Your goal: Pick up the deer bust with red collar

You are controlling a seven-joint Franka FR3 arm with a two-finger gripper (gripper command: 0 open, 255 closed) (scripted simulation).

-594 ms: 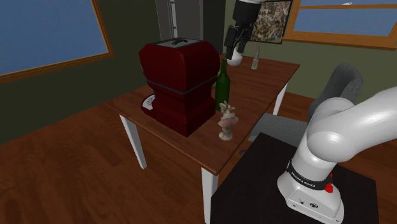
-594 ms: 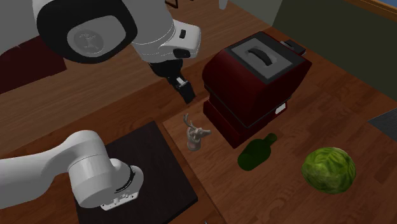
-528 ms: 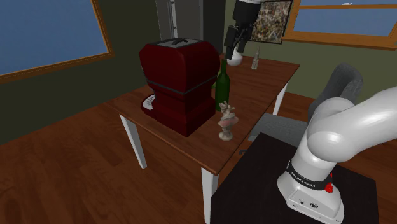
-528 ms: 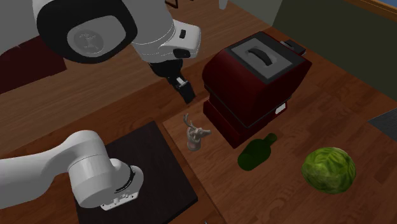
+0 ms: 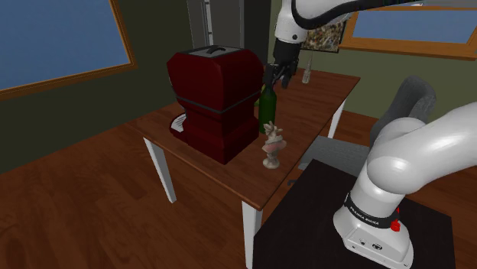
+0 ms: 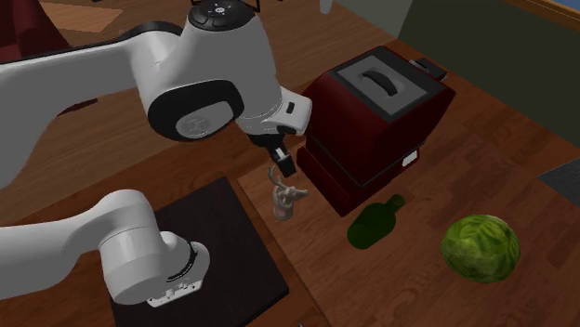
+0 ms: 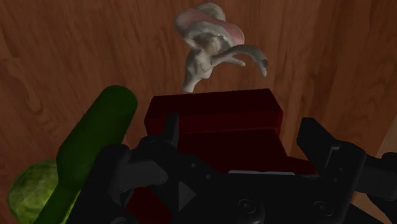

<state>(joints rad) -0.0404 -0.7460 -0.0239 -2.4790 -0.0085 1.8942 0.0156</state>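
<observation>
Fingers (image 7: pixel 320 141) spread, nothing between them; I note the gripper (image 5: pixel 273 76) hangs above the deer bust (image 5: pixel 271 145), untouched on the table (image 5: pixel 321 99): final descent, grasp and lift all left.

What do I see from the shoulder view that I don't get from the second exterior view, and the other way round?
The shoulder view gives you a blue window, a framed picture on the wall and the white table legs. The second exterior view gives you a round green cabbage near the green bottle. Both share the deer bust, the dark red machine, that bottle, and the open black gripper hanging above them.
</observation>
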